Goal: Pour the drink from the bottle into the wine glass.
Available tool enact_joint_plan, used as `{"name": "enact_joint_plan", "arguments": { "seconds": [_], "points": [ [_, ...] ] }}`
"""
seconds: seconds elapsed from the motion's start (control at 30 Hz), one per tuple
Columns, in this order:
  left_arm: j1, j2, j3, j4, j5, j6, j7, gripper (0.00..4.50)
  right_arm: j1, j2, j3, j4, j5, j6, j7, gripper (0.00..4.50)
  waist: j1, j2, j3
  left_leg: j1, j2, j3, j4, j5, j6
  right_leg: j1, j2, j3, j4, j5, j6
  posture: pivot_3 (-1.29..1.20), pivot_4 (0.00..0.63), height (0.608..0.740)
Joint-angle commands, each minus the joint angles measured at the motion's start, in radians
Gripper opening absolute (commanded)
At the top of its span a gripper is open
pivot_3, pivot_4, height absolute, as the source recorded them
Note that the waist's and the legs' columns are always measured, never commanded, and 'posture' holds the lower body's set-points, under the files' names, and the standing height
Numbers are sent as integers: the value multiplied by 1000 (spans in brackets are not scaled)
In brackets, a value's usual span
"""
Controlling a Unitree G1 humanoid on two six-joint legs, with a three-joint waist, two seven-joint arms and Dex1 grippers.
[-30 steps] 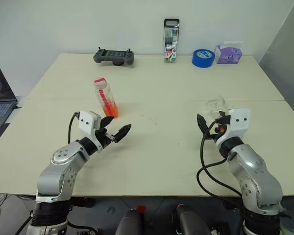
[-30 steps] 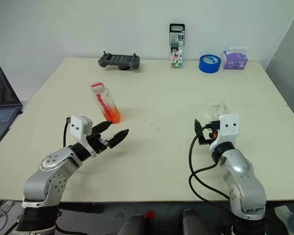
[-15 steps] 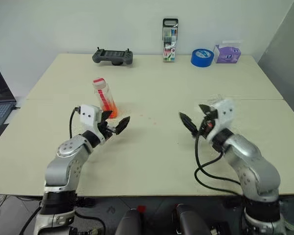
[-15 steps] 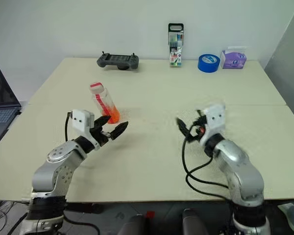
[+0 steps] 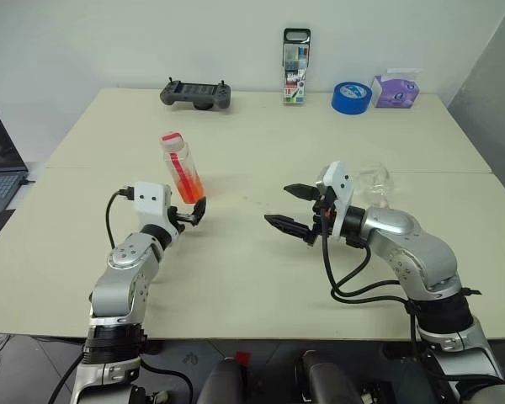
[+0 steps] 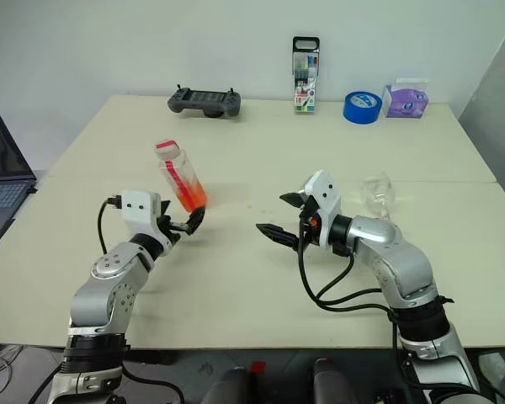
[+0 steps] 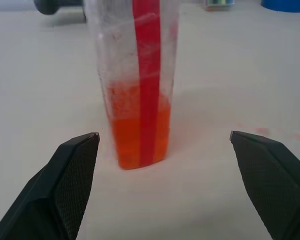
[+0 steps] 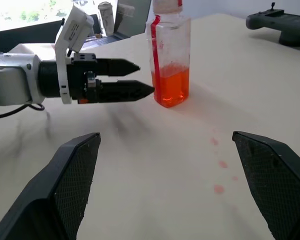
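Left hand spread wide just short of the bottle; right hand gapes, empty, mid-table

No text, label wording, number or sign can be read anywhere.

Both arms are rounded silver-grey metal shells with black joints. Each wrist carries a white boxy block, a looping black cable, and a tool of two tapered, textured black fingers.
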Motion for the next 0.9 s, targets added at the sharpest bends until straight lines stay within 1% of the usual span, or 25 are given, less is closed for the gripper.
{"name": "enact_joint_plan", "arguments": {
  "seconds": [0.03, 0.13, 0.43, 0.67, 0.8, 0.9],
  "points": [
    [-27, 14, 12, -10, 65, -106, 29, 4465, -26, -4, 10, -8, 4, -30, 28, 4500, 0, 0, 0, 0, 0, 0, 0, 0, 0, 0, 0, 0, 0, 0, 0, 0, 150, 740],
    [-82, 11, 24, 54, 90, -177, 47, 4465, -29, 0, 15, 0, 0, -34, 33, 4500, 0, 0, 0, 0, 0, 0, 0, 0, 0, 0, 0, 0, 0, 0, 0, 0, 150, 740],
    [-254, -11, 29, 291, 96, -255, 53, 4465, -17, 28, 17, -27, 7, -20, -6, 4500, 0, 0, 0, 0, -1, 1, 1, 0, 0, 0, 0, -1, 0, 1, 1, 0, 150, 740],
    [-328, -27, 17, 424, 106, -315, 43, 4465, -2, 19, 17, -50, 6, -11, -13, 4500, 0, 0, 0, 0, -1, 1, 1, 0, 0, 0, 0, -2, 0, 1, 1, 0, 150, 740],
    [-354, -39, 7, 460, 111, -344, 28, 4465, 3, 17, 17, -57, 2, -12, -17, 4500, 0, 0, 0, 0, -1, 1, 1, 0, 0, 0, 0, -2, 1, 1, 2, 0, 150, 740],
    [-353, -44, -4, 443, 113, -358, 9, 3917, 8, 10, 26, -64, -12, -22, -18, 4500, 0, 0, 0, 0, -1, 1, 1, 0, -1, 0, 0, -2, 1, 1, 2, 0, 150, 740]
  ]
}}
